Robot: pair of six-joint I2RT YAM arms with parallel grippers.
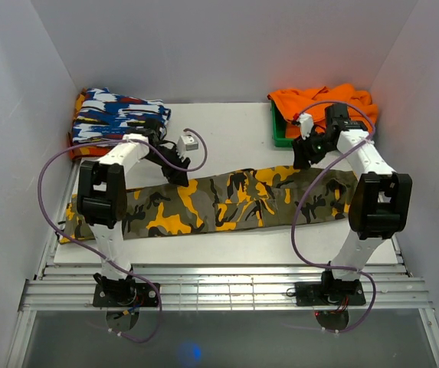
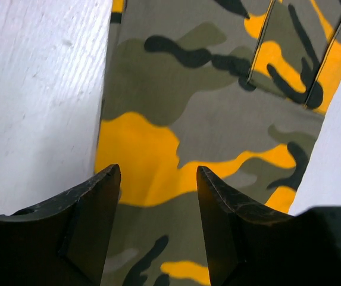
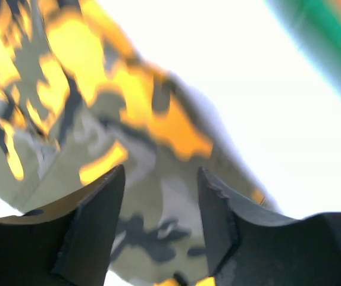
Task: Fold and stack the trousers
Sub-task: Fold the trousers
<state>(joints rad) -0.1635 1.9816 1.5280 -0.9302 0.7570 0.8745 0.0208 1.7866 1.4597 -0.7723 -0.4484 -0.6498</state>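
Top external: fixed, high above and behind the arm bases [image 1: 123, 295], facing forward and down; far view, taking in the whole desk [image 1: 227, 123]. Left wrist: aimed down past its own jaws, very near the trousers [image 2: 218, 119], with bare desk at the left. Right wrist: same close downward aim, blurred, on another stretch of the trousers. Shared: all three views show the trousers and the desk.
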